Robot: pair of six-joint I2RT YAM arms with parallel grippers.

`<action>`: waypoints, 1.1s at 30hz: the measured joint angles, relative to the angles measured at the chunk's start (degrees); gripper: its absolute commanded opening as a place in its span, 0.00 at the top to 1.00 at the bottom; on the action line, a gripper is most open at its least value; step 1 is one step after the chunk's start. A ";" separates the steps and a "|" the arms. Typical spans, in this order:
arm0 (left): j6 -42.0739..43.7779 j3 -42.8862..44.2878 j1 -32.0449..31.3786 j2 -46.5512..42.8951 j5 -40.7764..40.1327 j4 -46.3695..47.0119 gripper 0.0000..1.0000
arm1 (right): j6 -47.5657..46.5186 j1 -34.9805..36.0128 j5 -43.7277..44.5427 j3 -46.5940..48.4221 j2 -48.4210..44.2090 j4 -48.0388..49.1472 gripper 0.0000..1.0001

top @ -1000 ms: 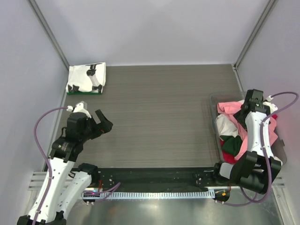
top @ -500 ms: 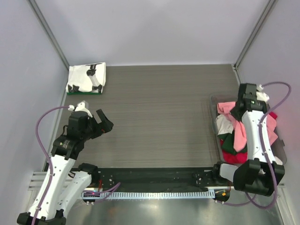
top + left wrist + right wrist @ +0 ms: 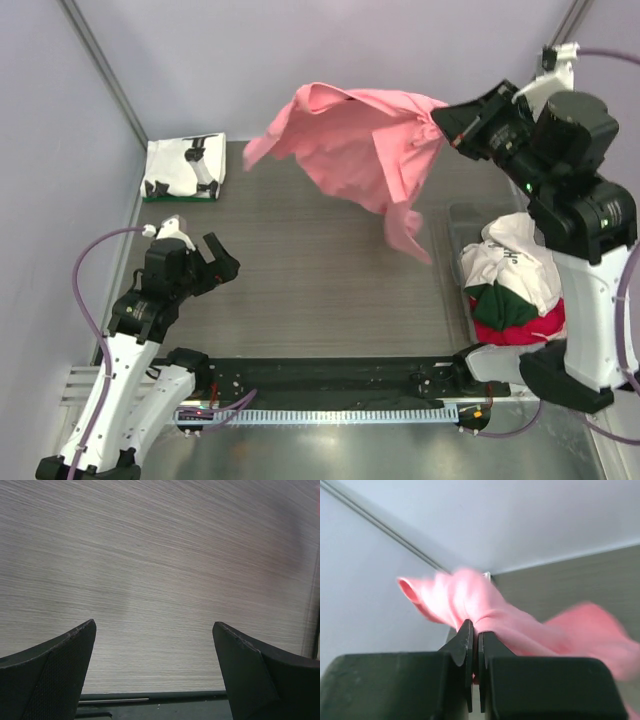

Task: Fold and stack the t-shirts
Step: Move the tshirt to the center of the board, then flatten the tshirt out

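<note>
- We see the pink tee (image 3: 350, 150) as soft, matt cloth, creased.
- The tabletop (image 3: 330, 250) looks to us like matt grey wood grain, finely streaked.
- The left pincer (image 3: 154, 624) is matt black plastic; its pads (image 3: 55, 680) look finely textured.

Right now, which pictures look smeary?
Right wrist view: the pink shirt smears soft at its edges, while the right claw pinching it looks sharp. Top view: only the shirt is a bit fuzzy. Left wrist view: the table grain looks streaky.
</note>
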 measured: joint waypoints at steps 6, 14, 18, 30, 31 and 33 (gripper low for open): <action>0.00 0.00 -0.02 -0.26 -0.61 -0.02 0.00 | 3.06 -1.07 5.35 -26.77 -9.94 0.87 0.10; -0.02 0.00 -0.44 -1.84 -1.07 -0.02 0.00 | 4.50 -19.87 8.46 -59.08 -8.46 -5.18 0.09; -0.02 0.00 -0.46 -1.77 -1.38 0.00 0.00 | 5.22 -11.93 7.78 -57.96 -13.31 -1.97 0.10; -0.09 0.00 -0.46 -2.78 -2.34 -0.07 0.00 | 8.98 22.60 7.19 -47.95 16.70 13.60 0.19; -0.09 0.00 -0.48 -2.95 -2.34 -0.04 0.00 | 8.90 23.45 6.99 -45.66 20.87 14.05 0.22; -0.07 0.00 -0.48 -3.28 -2.34 -0.04 0.00 | 8.74 24.59 6.60 -40.70 27.98 14.75 0.25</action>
